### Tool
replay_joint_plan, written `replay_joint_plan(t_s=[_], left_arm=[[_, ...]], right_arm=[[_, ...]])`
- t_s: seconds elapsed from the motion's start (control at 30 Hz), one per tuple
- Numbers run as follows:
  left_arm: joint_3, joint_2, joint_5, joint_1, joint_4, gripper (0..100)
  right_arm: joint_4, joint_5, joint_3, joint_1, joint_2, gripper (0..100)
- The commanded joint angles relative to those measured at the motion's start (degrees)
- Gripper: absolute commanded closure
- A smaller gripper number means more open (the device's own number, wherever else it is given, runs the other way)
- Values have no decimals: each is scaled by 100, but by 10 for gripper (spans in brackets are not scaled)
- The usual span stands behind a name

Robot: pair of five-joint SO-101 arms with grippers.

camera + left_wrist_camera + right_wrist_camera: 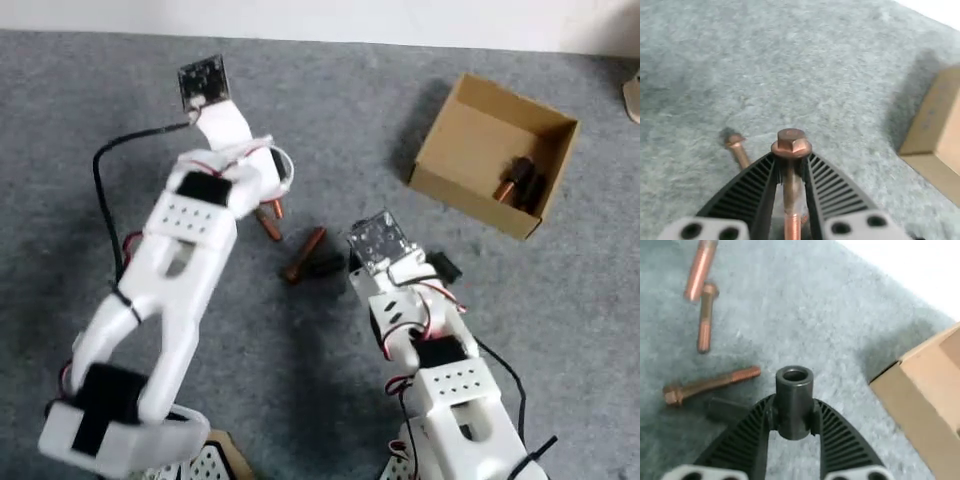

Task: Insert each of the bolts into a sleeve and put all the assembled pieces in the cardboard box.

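Note:
My left gripper (791, 157) is shut on a copper bolt (791, 149), hexagonal head up and shank between the pads. In the high view this gripper (272, 198) hangs left of centre with the bolt (278, 208) under it. A second bolt (737, 150) lies on the carpet just beyond it. My right gripper (794, 405) is shut on a black sleeve (794, 397), bore facing up. In the high view it (440, 268) sits right of centre. A loose bolt (305, 252) and a black sleeve (326, 265) lie between the arms. The cardboard box (470, 195) stands at the back right.
Inside the box lie assembled pieces (520, 180) against its right wall. The box's corner (920, 400) is close beside the held sleeve, and its edge (940, 145) is in the left wrist view. Grey carpet covers the table, with open room in front of the box.

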Motion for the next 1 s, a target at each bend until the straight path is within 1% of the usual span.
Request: replay_joint_plan(t_s=[0.0, 0.07, 0.23, 0.43, 0.53, 0.73, 0.87, 0.97], left_arm=[[505, -919, 9, 224, -510, 995], [910, -1297, 9, 277, -747, 995], [1613, -2132, 9, 365, -1240, 995], [2158, -2703, 62, 400, -1741, 995], [2343, -2853, 721, 435, -1758, 995], [2466, -3037, 862, 760, -1758, 995], [2527, -3187, 1433, 804, -1758, 995], [2545, -3196, 1538, 813, -1758, 995]], right_arm=[[-1156, 53, 277, -57, -163, 994], [-1516, 62, 435, -57, -163, 994], [-1560, 62, 523, -75, -163, 994], [-1481, 62, 567, -558, -154, 994], [-1218, 62, 558, -655, -163, 994], [-1218, 62, 558, -637, -189, 994], [-1200, 62, 558, -646, -189, 994], [-1200, 53, 558, -637, -198, 994]])
